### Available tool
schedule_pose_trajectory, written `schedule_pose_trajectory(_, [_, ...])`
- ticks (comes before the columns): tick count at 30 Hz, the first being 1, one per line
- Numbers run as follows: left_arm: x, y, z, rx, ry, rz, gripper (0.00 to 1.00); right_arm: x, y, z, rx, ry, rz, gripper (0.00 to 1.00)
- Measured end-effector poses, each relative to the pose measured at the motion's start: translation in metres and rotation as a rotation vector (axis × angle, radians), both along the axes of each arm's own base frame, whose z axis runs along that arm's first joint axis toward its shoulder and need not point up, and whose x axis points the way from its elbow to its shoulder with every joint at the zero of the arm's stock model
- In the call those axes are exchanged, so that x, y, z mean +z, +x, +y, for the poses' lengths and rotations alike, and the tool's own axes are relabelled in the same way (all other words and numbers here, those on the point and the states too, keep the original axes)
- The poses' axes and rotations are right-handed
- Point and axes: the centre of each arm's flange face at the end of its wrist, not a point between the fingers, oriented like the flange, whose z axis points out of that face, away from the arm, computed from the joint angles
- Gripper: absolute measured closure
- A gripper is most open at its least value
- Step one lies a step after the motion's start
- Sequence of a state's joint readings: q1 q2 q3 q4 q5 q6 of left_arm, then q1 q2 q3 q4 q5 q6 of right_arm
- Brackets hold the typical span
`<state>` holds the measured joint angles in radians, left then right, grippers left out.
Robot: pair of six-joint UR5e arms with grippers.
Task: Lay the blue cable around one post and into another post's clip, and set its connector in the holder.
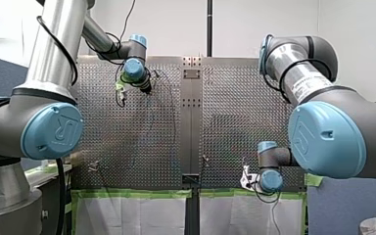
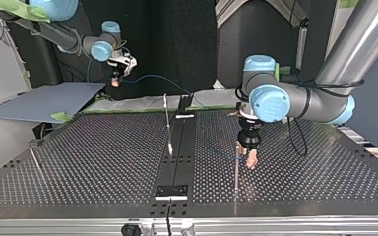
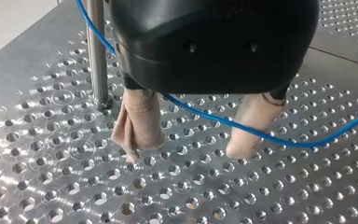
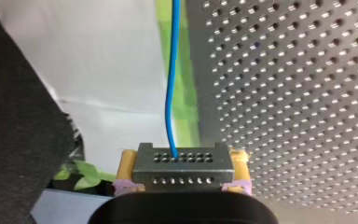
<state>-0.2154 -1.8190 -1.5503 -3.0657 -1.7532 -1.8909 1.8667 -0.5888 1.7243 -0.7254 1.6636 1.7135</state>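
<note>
In the right wrist view my right gripper (image 4: 182,161) has its yellow pads shut on a grey metal connector (image 4: 182,171), and the blue cable (image 4: 171,84) leads straight ahead from it. The top view shows that gripper (image 2: 115,78) lifted beyond the table's far left edge, with the cable (image 2: 152,77) trailing toward the middle. My left gripper (image 3: 186,151) stands open just above the perforated plate, beige fingers (image 3: 140,123) apart. The cable (image 3: 214,116) passes a thin metal post (image 3: 98,56), runs between these fingers and crosses the front of one. In the top view this gripper (image 2: 250,160) hangs beside that post (image 2: 236,167).
A black rail runs down the table's middle, with a black bracket (image 2: 171,191) at its near end and another (image 2: 184,103) at its far end. A second post (image 2: 167,123) stands by the rail, a third (image 2: 35,160) at the top view's left. A grey board (image 2: 49,101) lies off the table.
</note>
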Motion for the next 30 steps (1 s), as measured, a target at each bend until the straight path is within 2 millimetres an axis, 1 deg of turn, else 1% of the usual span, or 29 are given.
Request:
schedule_pose_trajectory(7, [0.0,-0.002,-0.003,-0.015,-0.012,0.006,0.0,0.034,0.002,-0.01,0.009,-0.053,0.001,1.0])
schedule_pose_trajectory(12, [-0.001,-0.005,-0.008,-0.023,-0.003,0.011,0.0,0.055,0.005,-0.005,0.025,-0.093,0.001,1.0])
schedule_pose_trajectory(18, [0.0,-0.003,-0.004,-0.005,-0.005,0.009,0.0,0.074,0.007,0.002,0.061,-0.145,0.011,1.0])
schedule_pose_trajectory(20, [0.001,-0.002,-0.001,0.006,-0.003,0.008,0.0,0.081,0.008,0.002,0.069,-0.165,0.003,1.0])
schedule_pose_trajectory(26, [0.001,-0.002,0.0,0.014,-0.003,0.006,0.0,0.11,0.012,-0.008,0.081,-0.25,-0.016,1.0])
schedule_pose_trajectory(30, [0.001,-0.002,-0.001,0.014,-0.003,0.007,0.0,0.134,0.012,-0.017,0.077,-0.32,-0.032,1.0])
